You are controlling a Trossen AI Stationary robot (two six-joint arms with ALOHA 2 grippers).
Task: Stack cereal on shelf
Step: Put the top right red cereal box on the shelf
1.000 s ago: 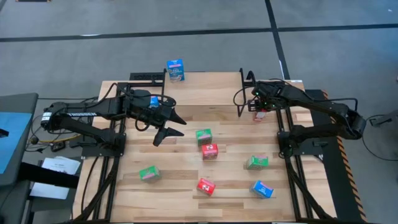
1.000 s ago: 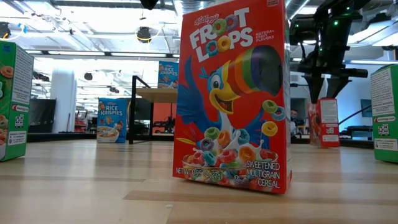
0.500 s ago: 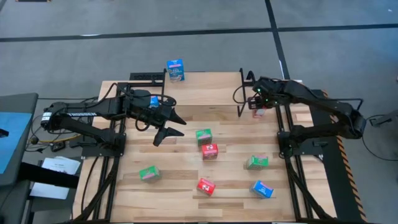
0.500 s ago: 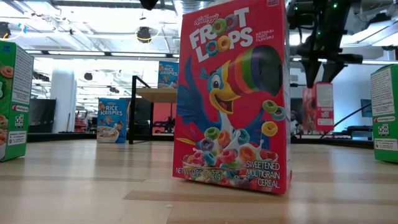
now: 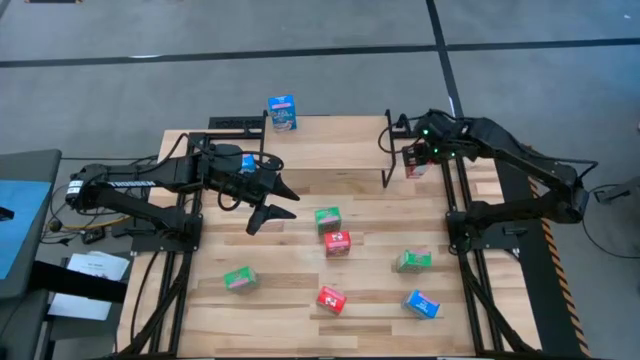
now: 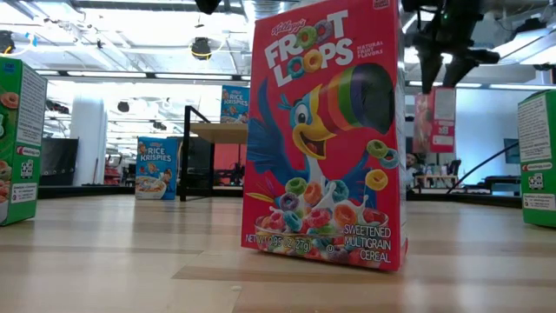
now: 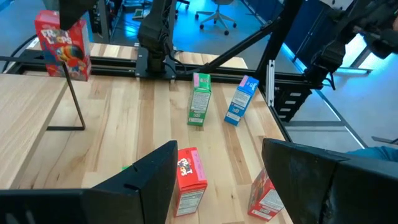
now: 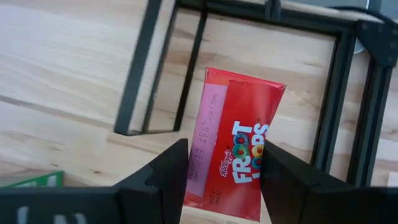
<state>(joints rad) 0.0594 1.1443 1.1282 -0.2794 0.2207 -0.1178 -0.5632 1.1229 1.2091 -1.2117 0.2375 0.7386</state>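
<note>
My right hand (image 8: 217, 171) pinches a red box (image 8: 233, 158) above the desk (image 5: 350, 290); my left hand (image 5: 272, 212) hovers, spread.

The plank table (image 5: 300, 290) carries seven small cereal boxes standing apart: green ones (image 5: 327, 218) (image 5: 239, 279) (image 5: 413, 261); red ones (image 5: 337, 242) (image 5: 331, 299); blue ones (image 5: 421, 304). A blue Rice Krispies box (image 5: 283, 113) stands upright on the light-wood shelf (image 5: 330, 128) at the table's far edge.

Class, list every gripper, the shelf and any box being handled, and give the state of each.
Right gripper: shut on the held red box.
Held red box: in the air, clear of the table.
Left gripper: open, empty, above the table.
Shelf: carries one blue box.
Blue box: standing upright on the shelf.
</note>
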